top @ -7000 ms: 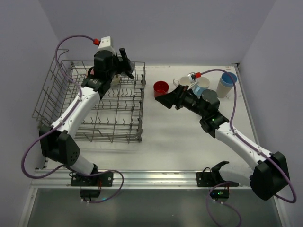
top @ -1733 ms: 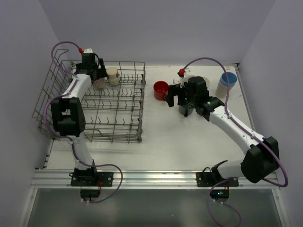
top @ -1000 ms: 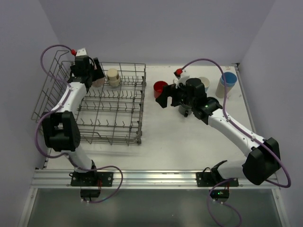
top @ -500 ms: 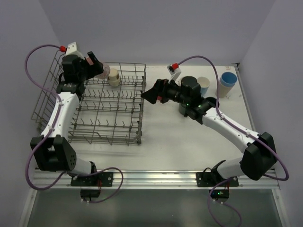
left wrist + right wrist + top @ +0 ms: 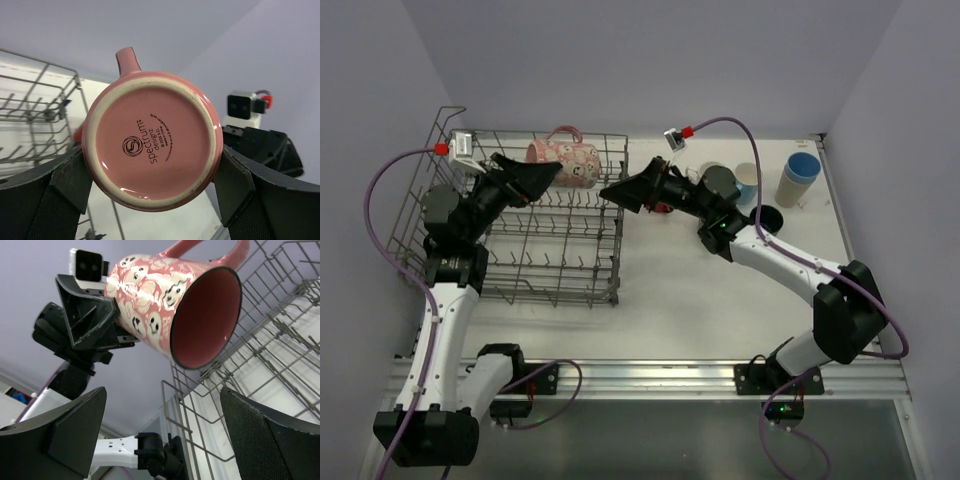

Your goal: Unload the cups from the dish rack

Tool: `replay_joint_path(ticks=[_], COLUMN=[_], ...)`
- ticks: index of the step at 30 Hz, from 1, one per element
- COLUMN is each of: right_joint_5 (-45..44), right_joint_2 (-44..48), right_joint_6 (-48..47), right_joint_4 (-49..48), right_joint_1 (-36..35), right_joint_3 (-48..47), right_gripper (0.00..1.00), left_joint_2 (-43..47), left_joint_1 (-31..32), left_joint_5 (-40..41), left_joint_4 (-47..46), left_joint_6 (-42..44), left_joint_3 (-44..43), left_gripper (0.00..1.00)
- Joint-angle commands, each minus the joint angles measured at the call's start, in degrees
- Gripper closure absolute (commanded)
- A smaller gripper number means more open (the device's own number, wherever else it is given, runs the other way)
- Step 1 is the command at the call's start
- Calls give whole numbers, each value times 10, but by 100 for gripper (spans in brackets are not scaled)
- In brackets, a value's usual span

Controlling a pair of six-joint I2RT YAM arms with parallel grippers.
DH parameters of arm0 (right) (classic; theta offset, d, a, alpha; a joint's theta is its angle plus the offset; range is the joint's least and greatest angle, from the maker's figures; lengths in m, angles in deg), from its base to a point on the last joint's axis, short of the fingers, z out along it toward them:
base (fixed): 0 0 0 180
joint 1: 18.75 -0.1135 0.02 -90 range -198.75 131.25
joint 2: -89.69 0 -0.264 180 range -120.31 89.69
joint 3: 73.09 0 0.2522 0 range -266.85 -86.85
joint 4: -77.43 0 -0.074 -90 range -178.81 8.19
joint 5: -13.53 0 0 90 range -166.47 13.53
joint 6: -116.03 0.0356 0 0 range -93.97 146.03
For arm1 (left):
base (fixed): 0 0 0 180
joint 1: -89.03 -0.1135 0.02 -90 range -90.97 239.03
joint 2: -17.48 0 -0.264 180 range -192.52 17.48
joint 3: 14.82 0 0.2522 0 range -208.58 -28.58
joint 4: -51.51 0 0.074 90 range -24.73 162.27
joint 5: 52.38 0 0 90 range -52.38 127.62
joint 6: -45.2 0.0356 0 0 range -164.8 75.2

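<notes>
A pink mug (image 5: 567, 164) with a ghost pattern hangs sideways above the far end of the dish rack (image 5: 618, 252). My left gripper (image 5: 546, 169) is shut on it at its base; in the left wrist view the mug's base (image 5: 150, 145) fills the space between the pads. The mug's red mouth (image 5: 205, 315) faces my right gripper (image 5: 614, 194), which is open just right of the mug and holds nothing. In the right wrist view the mug sits above and between the wide fingers (image 5: 60, 435). The rack wires (image 5: 260, 355) lie under it.
Unloaded cups stand at the back right of the table: a cream cup (image 5: 713, 171), a pale blue cup (image 5: 751, 181), a tall tumbler with a blue inside (image 5: 799, 178) and a dark cup (image 5: 767, 218). A bit of red (image 5: 660, 207) shows under the right arm.
My left arm has pulled back and lifted the pink mug over the rack, turning it sideways. My right gripper has swung left from the cups to the rack's edge, facing the mug.
</notes>
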Motion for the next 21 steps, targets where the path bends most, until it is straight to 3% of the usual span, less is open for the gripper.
replay_joint_path(ticks=[1, 5, 11, 17, 18, 21], right_joint_5=[33, 45, 67, 88, 90, 87], right_joint_2=[3, -4, -25, -58, -61, -64], right_joint_6=[23, 24, 31, 87, 103, 111], right_joint_4=[-77, -79, -97, -166, -175, -190], right_joint_1=[-5, -8, -17, -23, -24, -25], right_joint_3=[-6, -28, -53, -60, -61, -60], right_gripper=[3, 10, 22, 51, 62, 75], left_joint_2=[26, 39, 54, 58, 56, 53], left_joint_1=[0, 0, 7, 38, 45, 70], left_joint_5=[-86, -123, -146, -137, -133, -123], left_joint_4=[-177, -229, -241, -266, -268, -266], left_joint_6=[-109, -177, -201, -219, -218, -206], left_joint_3=[26, 57, 75, 106, 107, 104], left_gripper=[89, 88, 87, 85, 85, 78])
